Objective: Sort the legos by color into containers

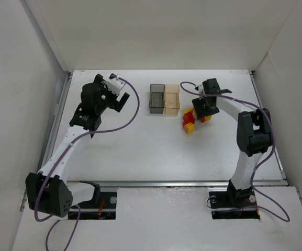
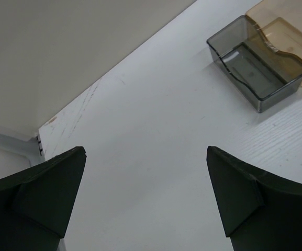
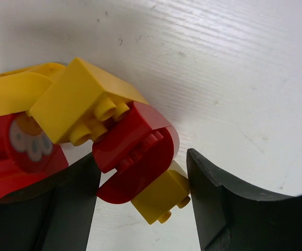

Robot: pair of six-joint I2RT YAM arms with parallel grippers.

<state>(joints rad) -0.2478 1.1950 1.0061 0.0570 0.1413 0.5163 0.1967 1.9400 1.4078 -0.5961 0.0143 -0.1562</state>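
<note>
The legos [image 1: 190, 121] lie in a small red and yellow heap just right of the containers, a smoky grey bin [image 1: 156, 99] joined to an amber bin [image 1: 171, 99]. My right gripper [image 1: 200, 112] is down at the heap. In the right wrist view its jaws [image 3: 143, 157] press on a rounded red lego [image 3: 140, 151] and a small yellow lego [image 3: 158, 196] wedged together between them. A bigger yellow lego [image 3: 80, 102] and a red piece with white dots [image 3: 14, 157] lean against them. My left gripper [image 1: 120, 97] hovers open left of the bins, holding nothing [image 2: 145, 151].
White walls box in the table on the left, back and right. From the left wrist, the grey bin [image 2: 258, 65] and the amber bin [image 2: 292, 26] both look empty. A purple cable loops from each arm.
</note>
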